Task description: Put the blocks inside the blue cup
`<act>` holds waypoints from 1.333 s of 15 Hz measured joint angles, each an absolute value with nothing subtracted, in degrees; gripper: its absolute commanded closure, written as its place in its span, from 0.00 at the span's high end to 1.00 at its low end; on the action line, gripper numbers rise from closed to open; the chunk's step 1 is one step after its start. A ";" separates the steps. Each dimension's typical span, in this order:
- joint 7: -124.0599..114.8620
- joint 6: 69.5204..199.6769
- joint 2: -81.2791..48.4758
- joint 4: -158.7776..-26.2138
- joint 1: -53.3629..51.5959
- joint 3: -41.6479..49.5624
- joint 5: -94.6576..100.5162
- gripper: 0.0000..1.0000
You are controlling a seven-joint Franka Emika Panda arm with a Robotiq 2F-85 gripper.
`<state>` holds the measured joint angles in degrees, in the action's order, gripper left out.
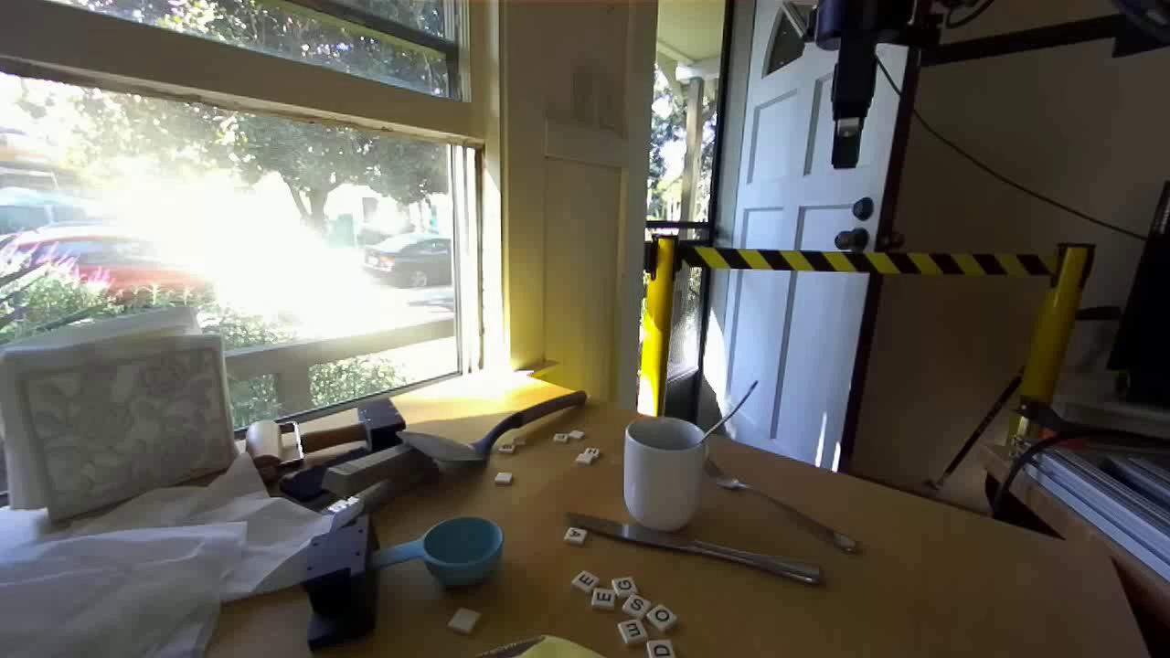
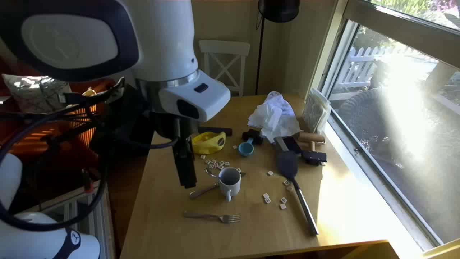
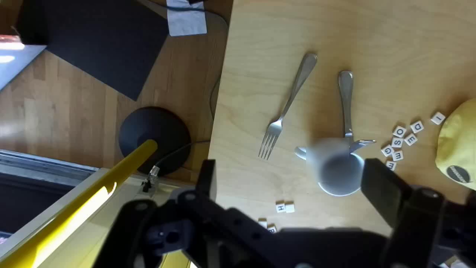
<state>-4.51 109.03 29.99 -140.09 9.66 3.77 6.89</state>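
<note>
Tabletop of pale, smooth wood [image 2: 161, 233] bears everything I have to work with. Toward one side of it lies a long-handled dark spatula [image 2: 286, 164]. My black two-fingered gripper [image 3: 290, 175] hangs in the air above, fingers spread well apart, with nothing pinched between them in the wrist view. Next in size comes a soft-looking yellow bag [image 3: 461, 145], then a tall white mug [image 1: 663, 480] standing upright, which I take to be no part of the job. My goal is the small, round, light-blue cup [image 1: 462, 551] with a straight handle, sitting on the wood well apart from my fingertips. In both exterior views I make out no tile within it, though its bottom is hard to read. Smallest are the flat, square, white-to-cream tiles [image 3: 397, 142], the blocks I must gather: a lettered cluster near the bag, others strewn beside the spatula, and a single blank-faced tile [image 1: 464, 621] near the blue cup. By my reckoning nothing is done: none delivered that I can see, none in my grasp. What seems left is the whole round, tile after tile: come down, pinch one, lift it over the blue rim and let go.
</note>
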 measured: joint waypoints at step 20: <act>-12.17 128.38 -8.35 -118.43 4.36 -1.94 12.85 1.00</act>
